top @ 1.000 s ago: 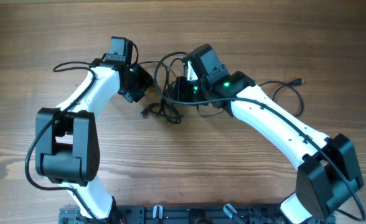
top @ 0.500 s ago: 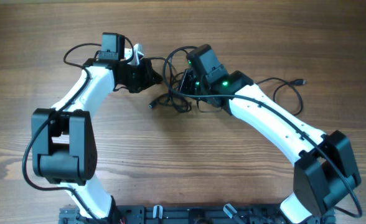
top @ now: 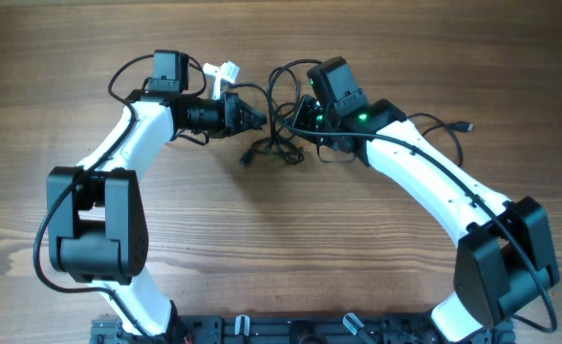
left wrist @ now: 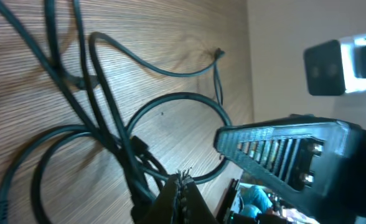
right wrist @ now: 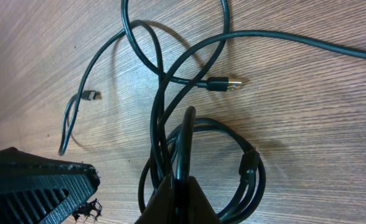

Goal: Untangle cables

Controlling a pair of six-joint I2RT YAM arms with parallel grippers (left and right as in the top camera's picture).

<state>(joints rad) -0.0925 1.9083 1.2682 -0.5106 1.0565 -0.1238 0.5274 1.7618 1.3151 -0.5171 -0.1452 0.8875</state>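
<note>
Black cables [top: 283, 151], thin flexible cords with small plug ends, lie in a knot just above the middle of the overhead view, on the pale wooden table [top: 262, 258]. By my reading the job is barely begun. Nearest me, one dark plug [top: 247, 158] pokes out at the knot's lower left. Behind it several strands cross and double back in tight loops. One long strand is already loose and trails to the right, ending in a small plug [top: 466, 125].

Both arms rise from the bottom edge. The left arm bends at its elbow on the left, then runs up and turns right, so the left gripper [top: 254, 117] points sideways at the knot. Its fingers are closed. Cords run right against the tips, but I cannot tell whether one is pinched. The right arm slants up from the lower right. The right gripper [right wrist: 177, 183] sits over the knot's upper right, closed, with a black strand running up from between its fingers. A gold-tipped plug [right wrist: 223, 83] lies beyond it.
</note>
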